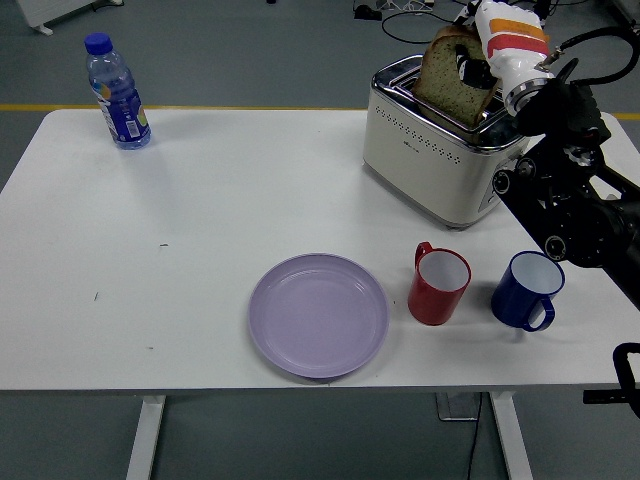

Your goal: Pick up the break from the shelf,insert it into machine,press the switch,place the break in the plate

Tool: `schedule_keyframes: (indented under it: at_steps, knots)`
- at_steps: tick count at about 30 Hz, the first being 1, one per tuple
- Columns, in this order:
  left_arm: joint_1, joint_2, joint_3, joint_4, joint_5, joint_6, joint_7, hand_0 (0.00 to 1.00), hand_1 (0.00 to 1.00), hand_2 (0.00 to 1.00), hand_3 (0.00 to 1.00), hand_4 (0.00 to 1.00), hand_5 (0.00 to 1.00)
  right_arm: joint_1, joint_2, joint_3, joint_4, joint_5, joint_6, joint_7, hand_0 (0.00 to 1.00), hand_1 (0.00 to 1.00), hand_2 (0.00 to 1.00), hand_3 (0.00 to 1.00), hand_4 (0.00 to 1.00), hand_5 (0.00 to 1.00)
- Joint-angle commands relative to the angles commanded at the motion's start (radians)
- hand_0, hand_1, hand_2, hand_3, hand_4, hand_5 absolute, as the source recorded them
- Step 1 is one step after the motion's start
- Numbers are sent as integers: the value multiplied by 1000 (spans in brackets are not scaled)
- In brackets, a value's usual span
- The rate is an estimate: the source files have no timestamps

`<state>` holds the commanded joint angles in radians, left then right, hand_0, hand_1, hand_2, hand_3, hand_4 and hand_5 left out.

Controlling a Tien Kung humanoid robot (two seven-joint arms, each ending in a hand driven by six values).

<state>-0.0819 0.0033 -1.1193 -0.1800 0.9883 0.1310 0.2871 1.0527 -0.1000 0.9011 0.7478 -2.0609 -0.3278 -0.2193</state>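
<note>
A brown slice of bread (447,79) stands tilted with its lower edge inside a slot of the silver toaster (440,150) at the back right of the table. My right hand (474,68) is shut on the bread's upper right part, its white and orange forearm rising behind. The lilac plate (318,315) lies near the table's front edge, holding nothing. My left hand is out of view.
A red mug (439,284) and a blue mug (528,289) stand right of the plate, under my black right arm (575,200). A water bottle (117,92) stands at the back left corner.
</note>
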Motion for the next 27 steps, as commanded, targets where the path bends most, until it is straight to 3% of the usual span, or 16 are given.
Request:
schedule_keyframes:
  at_steps: [4,5,9,10,11,21,27]
  knots:
    - [1,0,0,0,1,1,-1,630,591,643,722,537,989,-1,1,5,-14,-13,51,-15,658,611,669,714,652,34]
    - [1,0,0,0,1,1,-1,630,590,643,721,537,989,-2,1,6,-16,-13,55,-16,828,762,890,856,742,67]
    - [2,-1,0,0,2,1,-1,630,590,643,721,537,989,-7,0,6,-21,5,56,-6,828,762,890,856,742,67]
    - [3,-1,-2,0,4,1,0,630,590,643,721,537,989,-9,1,7,-21,14,49,1,828,762,890,856,742,67]
    - [4,-1,-3,0,6,1,0,629,590,642,721,537,989,-10,0,8,-20,21,42,7,868,817,943,918,784,75]
    - [11,-2,-9,0,16,-1,2,629,590,642,721,536,988,-34,-25,22,14,55,-14,27,880,820,947,920,804,83]
    - [16,-3,-15,0,23,-1,1,629,589,642,722,536,988,-118,-107,33,117,109,-99,9,850,791,908,899,787,96]
